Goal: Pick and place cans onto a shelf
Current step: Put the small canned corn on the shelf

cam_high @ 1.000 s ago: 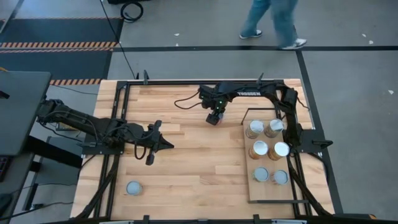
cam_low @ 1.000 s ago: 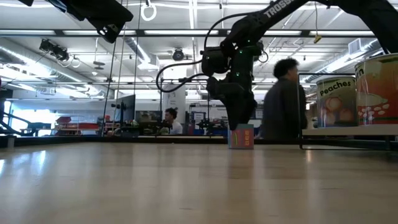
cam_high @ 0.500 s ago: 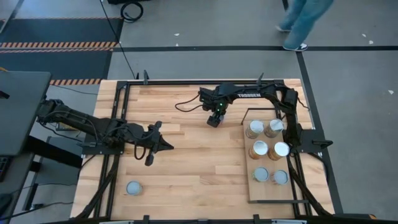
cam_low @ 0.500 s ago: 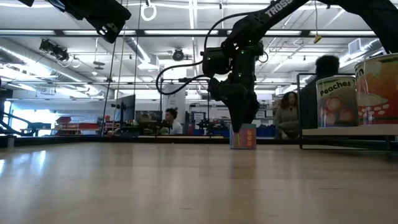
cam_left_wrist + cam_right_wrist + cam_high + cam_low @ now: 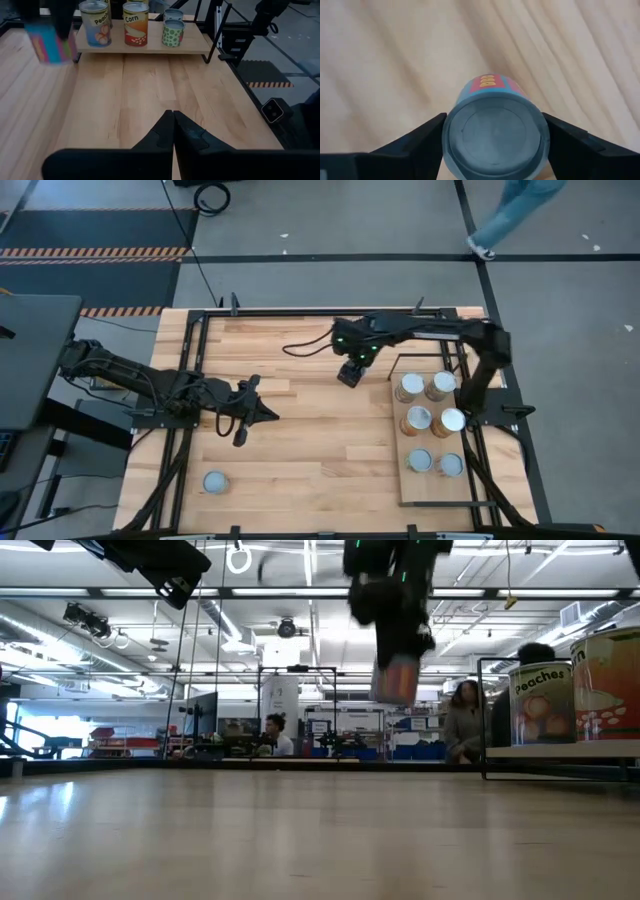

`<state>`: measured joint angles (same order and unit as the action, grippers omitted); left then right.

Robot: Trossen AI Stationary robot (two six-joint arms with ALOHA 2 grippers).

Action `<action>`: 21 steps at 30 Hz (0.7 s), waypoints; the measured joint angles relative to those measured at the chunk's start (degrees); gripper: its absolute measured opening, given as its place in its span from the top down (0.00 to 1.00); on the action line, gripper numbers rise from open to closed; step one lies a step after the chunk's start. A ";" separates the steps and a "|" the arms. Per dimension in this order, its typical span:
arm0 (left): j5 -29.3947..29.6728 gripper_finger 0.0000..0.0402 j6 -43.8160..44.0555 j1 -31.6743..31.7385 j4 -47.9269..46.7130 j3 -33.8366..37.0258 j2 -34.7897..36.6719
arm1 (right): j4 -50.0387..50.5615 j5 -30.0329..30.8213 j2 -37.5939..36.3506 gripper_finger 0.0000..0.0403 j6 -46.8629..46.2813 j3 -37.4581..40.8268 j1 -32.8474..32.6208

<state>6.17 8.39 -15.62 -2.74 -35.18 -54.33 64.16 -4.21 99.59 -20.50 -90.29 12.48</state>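
Cans [image 5: 427, 423] stand six to the shelf [image 5: 420, 488], in three pairs along the pale board at the right side of the table [image 5: 300, 440], while a seventh, a blue can [image 5: 495, 132] with a red and yellow label, hangs clear of the wood in the right gripper [image 5: 349, 372]. The two dark fingers clamp its sides, its flat grey end facing the wrist camera, so it rides upright and should land on its base. In the high view the right gripper sits just beside the shelf's far end, near the black wire frame; the low view shows the can well above the tabletop, likely high enough to pass over that frame. The board's near end lies bare, but the far end seems to be the spot for this load. One more can [image 5: 214, 481] waits alone near the table's front left corner, well apart from the rest. The left gripper [image 5: 243, 423] hovers over the left half of the table with its fingers pressed together and nothing between them, facing the shelf from a distance, apparently kept out of the working arm's path. A person [image 5: 505, 218] walks across the floor beyond the table.
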 joint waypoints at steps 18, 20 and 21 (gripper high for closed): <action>0.02 0.97 -1.61 0.02 1.52 -0.01 -0.02 | 22.30 0.00 -14.95 0.27 -50.61 -5.28 -29.59; 0.02 0.97 -1.65 0.02 1.64 -0.02 -0.02 | 25.39 -0.45 -14.95 0.27 -58.25 -5.24 -33.72; 0.02 0.97 -1.67 0.02 1.64 -0.01 -0.02 | 25.76 -0.98 -14.92 0.27 -61.83 -5.01 -35.70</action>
<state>6.20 6.73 -15.59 -1.10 -35.19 -54.35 89.92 -5.19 84.67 -82.33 -95.31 -23.22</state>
